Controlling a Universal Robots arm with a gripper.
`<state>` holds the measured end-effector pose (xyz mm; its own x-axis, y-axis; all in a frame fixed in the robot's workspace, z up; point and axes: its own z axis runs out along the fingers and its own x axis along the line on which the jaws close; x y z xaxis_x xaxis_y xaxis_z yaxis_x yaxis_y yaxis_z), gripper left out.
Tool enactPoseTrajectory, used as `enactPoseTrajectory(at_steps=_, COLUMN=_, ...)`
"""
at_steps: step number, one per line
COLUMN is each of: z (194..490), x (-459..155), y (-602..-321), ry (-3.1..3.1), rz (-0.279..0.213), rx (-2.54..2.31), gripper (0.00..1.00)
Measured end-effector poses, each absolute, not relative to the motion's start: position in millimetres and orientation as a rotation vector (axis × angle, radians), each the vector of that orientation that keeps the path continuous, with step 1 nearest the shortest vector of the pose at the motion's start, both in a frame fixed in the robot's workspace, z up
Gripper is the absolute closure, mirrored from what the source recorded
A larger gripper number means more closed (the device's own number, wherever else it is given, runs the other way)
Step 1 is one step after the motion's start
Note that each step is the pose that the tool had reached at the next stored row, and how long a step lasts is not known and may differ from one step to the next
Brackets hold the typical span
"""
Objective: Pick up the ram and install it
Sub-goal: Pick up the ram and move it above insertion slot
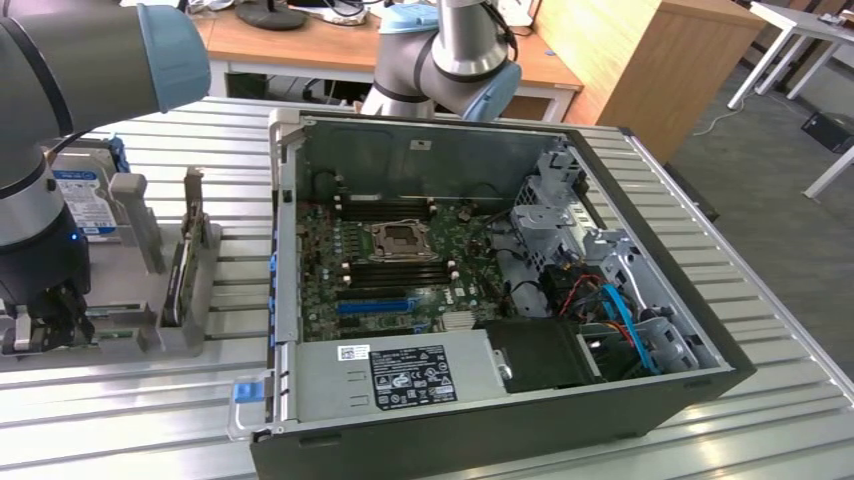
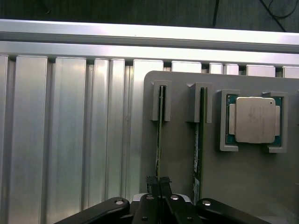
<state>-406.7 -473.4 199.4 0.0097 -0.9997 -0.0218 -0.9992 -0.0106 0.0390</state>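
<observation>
The ram [image 2: 159, 140], edge-on in the wrist view, sits clamped in the gripper [image 2: 159, 181].

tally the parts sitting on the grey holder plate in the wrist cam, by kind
ram stick: 2, one of them clamped in the gripper
processor chip: 1
total: 3

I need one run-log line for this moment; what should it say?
step: grasping | claw: shut on ram | ram: on edge in holder slot | computer case: open
</observation>
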Motion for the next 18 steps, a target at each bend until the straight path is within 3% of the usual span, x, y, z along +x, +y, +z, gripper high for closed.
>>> enactPoseTrajectory(at_steps=18, z=202.7, x=-406.7, y=-472.4, ry=-2.201, rz=-0.067, rx=2.223, gripper=0.88)
